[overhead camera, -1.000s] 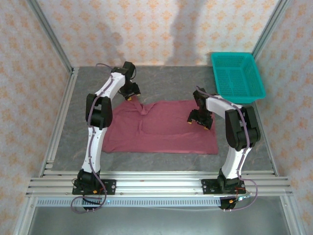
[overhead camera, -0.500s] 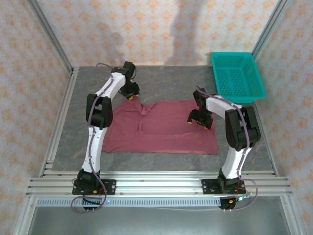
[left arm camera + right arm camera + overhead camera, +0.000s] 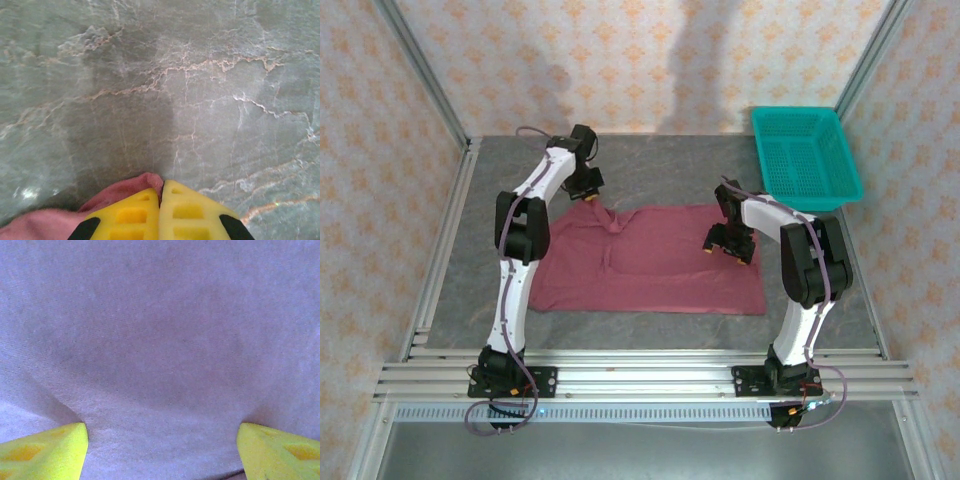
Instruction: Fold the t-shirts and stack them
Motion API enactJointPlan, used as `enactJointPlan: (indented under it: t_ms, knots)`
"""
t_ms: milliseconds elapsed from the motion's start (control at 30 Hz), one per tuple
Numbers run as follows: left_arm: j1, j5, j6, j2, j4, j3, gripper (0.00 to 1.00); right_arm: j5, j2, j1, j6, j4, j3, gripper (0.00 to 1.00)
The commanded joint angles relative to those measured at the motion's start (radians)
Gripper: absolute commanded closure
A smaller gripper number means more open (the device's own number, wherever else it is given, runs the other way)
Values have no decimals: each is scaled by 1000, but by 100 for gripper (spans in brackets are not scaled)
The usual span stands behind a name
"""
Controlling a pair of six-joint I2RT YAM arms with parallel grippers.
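A maroon t-shirt point(image 3: 660, 262) lies spread flat on the grey table, partly folded, with a crease near its far left. My left gripper point(image 3: 592, 197) sits at the shirt's far left corner. In the left wrist view its yellow fingers point(image 3: 127, 215) are pressed together at the left gripper's tip point(image 3: 161, 192), pinching a bit of the t-shirt's edge point(image 3: 120, 196). My right gripper point(image 3: 730, 250) rests on the shirt's right part. Its yellow fingertips point(image 3: 45, 450) stand wide apart on the t-shirt cloth point(image 3: 160, 340), so the right gripper point(image 3: 160, 442) is open and holds nothing.
A teal mesh basket point(image 3: 805, 155) stands at the back right corner, off the shirt. The marbled grey table point(image 3: 200, 75) stretches beyond the left gripper. Metal rails point(image 3: 440, 250) edge the table on the left and front, and patterned walls enclose it.
My left gripper's jaws have closed onto the shirt's far left corner. The right arm and the shirt have hardly moved.
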Motion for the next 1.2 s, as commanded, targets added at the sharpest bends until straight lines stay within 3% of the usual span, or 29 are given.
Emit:
enactJointPlan:
  t_ms: [0, 300, 767, 1167]
  knots:
    - [19, -51, 33, -144, -28, -28, 100, 18, -39, -10, -14, -30, 34, 21]
    - [87, -54, 40, -281, 6, -158, 100, -1, -38, -53, -59, -31, 182, 20]
    - [199, -66, 99, -334, 6, -245, 100, 216, 239, -64, -161, -186, 559, 21]
    - [236, -45, 118, -322, 21, -268, 100, 284, 421, -69, -184, -234, 798, 22]
